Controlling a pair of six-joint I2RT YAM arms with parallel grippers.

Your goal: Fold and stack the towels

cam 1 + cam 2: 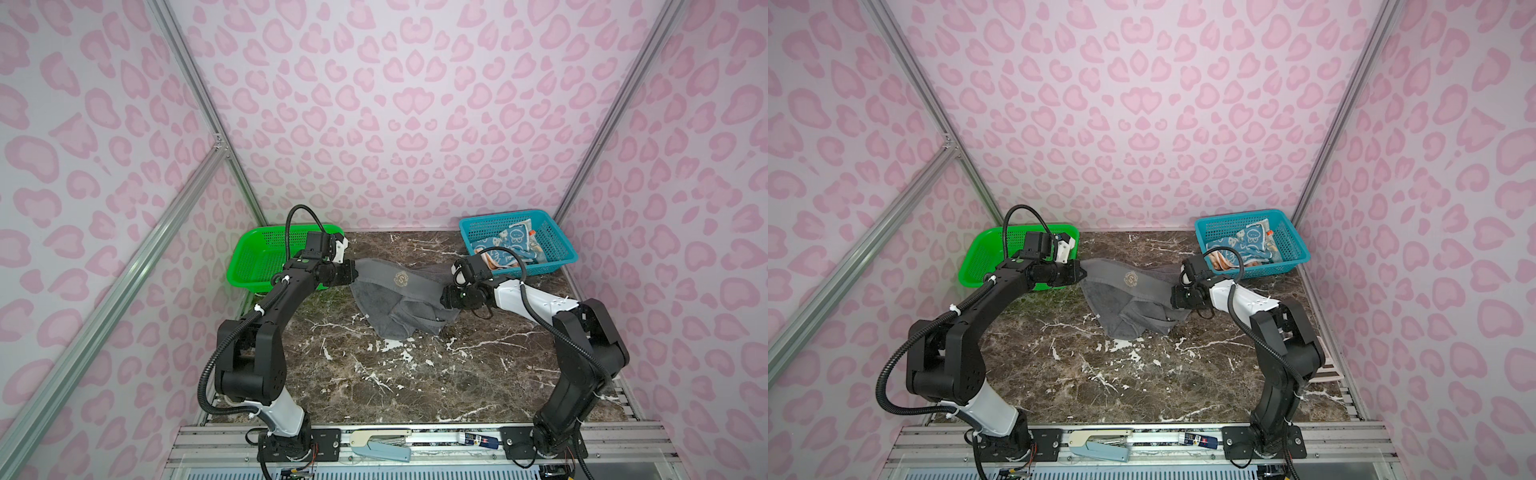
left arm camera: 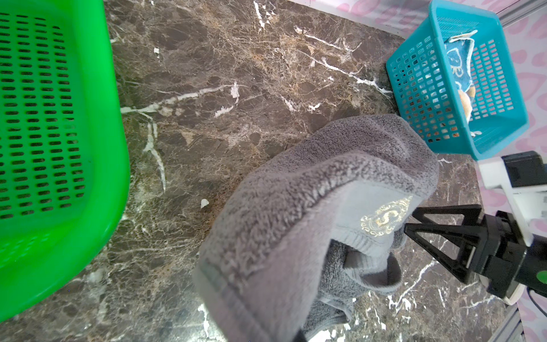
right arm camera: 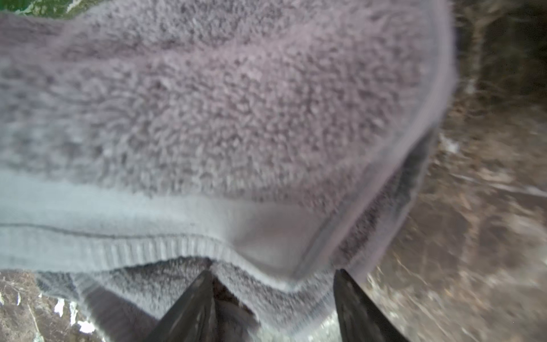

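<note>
My left gripper (image 1: 352, 272) is clenched on 1 end of the grey towel's (image 1: 399, 299) banded hem and holds it off the table (image 1: 374, 374). My right gripper (image 3: 273, 271) is released. Its jaws stand apart at the hem's other corner, and the cloth lies between the tips without being pinched.

In both top views the hem runs from one gripper to the other with the crest (image 1: 401, 279) facing up. The rest of the towel sags in a bunched heap on the table. The blue towel (image 1: 513, 245) and orange towel (image 1: 492, 262) lie in the teal basket (image 1: 557, 266).

I judge the step to be taking a clean hold of that right corner so the towel can be spread flat for folding.

- I should bite the very corner, on the flat woven band rather than the thick pile, and take only 1 layer. A fold of loose cloth hangs just under the hem and could get caught too.
- My left should stay firm and level so the hem doesn't slide away as I close.
- Once I hold 2 corners, I should draw them apart gently, lift until the heap unrolls, then lay the towel down away from both baskets.
</note>
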